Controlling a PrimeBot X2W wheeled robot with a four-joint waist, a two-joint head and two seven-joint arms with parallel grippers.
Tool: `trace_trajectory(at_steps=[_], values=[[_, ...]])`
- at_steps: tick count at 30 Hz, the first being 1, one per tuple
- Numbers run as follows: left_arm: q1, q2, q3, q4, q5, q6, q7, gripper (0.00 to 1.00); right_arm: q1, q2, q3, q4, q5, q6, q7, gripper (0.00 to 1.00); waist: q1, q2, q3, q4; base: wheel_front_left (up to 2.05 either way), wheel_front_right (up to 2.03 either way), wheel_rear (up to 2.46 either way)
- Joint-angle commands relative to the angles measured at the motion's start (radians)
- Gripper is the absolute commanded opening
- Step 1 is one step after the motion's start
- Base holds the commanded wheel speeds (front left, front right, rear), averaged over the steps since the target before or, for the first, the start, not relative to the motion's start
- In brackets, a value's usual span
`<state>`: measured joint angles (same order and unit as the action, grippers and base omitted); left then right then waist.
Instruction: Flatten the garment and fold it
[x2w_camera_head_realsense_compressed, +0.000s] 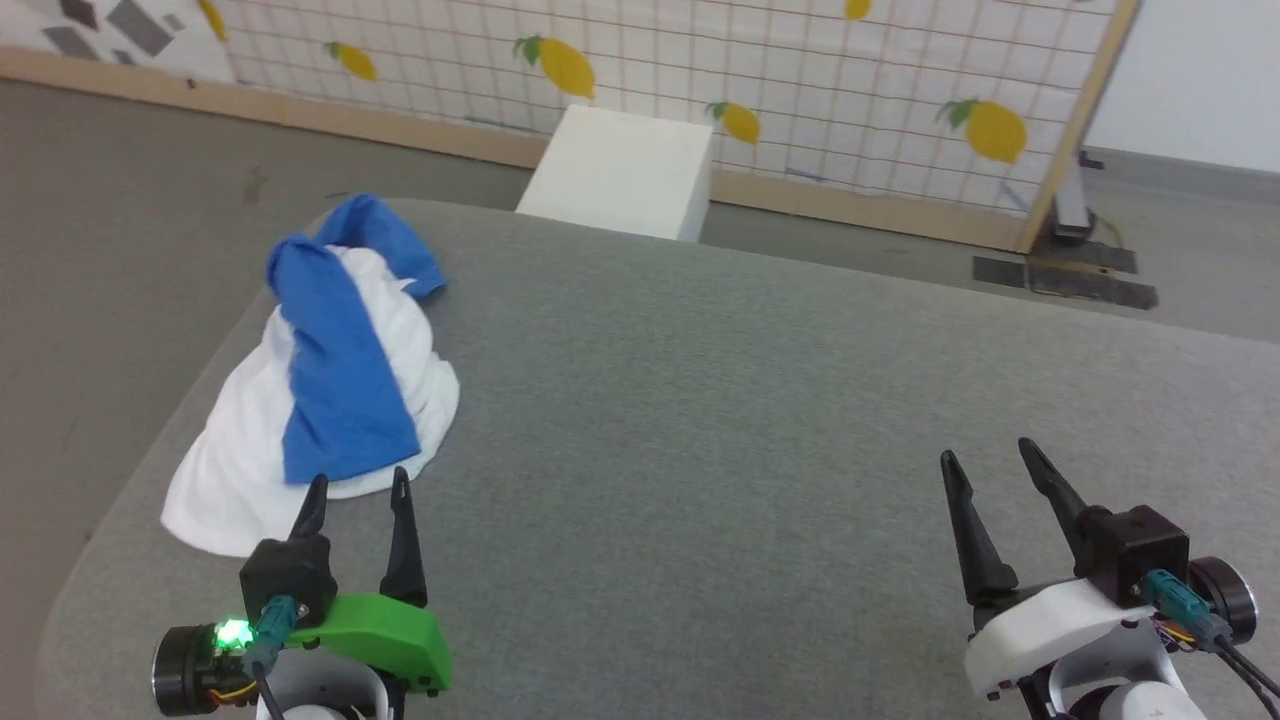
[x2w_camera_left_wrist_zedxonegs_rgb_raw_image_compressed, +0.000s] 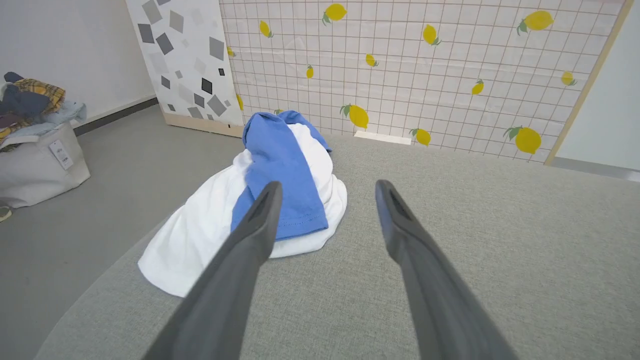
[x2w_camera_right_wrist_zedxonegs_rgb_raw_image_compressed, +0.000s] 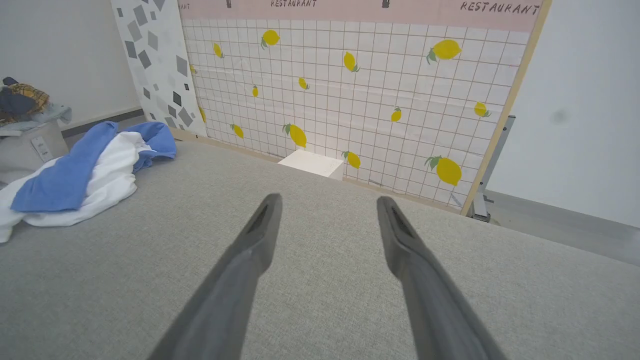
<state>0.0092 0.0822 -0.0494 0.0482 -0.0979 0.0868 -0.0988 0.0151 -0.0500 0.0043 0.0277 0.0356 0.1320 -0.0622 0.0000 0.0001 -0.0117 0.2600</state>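
Note:
The garment (x2w_camera_head_realsense_compressed: 330, 380) lies crumpled in a heap near the left edge of the grey table (x2w_camera_head_realsense_compressed: 760, 400), white body below and a bright-blue sleeve draped over the top. The left wrist view has the garment (x2w_camera_left_wrist_zedxonegs_rgb_raw_image_compressed: 280, 170) just ahead of the fingers; the right wrist view has the garment (x2w_camera_right_wrist_zedxonegs_rgb_raw_image_compressed: 75, 175) far off to the left. My left gripper (x2w_camera_head_realsense_compressed: 358, 488) hovers open just short of the heap's near edge, holding nothing. My right gripper (x2w_camera_head_realsense_compressed: 990, 455) stands open over bare table at the lower right, well away from the cloth.
A white box (x2w_camera_head_realsense_compressed: 620, 170) stands on the floor beyond the table's far edge, in front of a lemon-patterned grid panel (x2w_camera_head_realsense_compressed: 800, 70). A pale bag (x2w_camera_left_wrist_zedxonegs_rgb_raw_image_compressed: 35, 160) stuffed with clothes sits on the floor to the left. The table's left edge runs close to the garment.

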Motion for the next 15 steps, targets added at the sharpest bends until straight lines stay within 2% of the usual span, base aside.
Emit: trace_trajectory(at_steps=[1,15], values=[[-0.007,0.009,-0.005,0.0,-0.013,0.016,-0.014,1.0,-0.021,0.0,0.002,0.008,0.008,-0.001,-0.014,1.0,0.0,-0.0001,0.002,0.056,-0.22,-0.22,-0.22],[-0.004,0.014,-0.024,0.007,-0.039,0.05,-0.044,1.0,-0.023,0.0,0.004,0.017,0.017,-0.001,-0.033,1.0,0.0,-0.0001,0.001,0.129,-0.11,-0.11,-0.11]])
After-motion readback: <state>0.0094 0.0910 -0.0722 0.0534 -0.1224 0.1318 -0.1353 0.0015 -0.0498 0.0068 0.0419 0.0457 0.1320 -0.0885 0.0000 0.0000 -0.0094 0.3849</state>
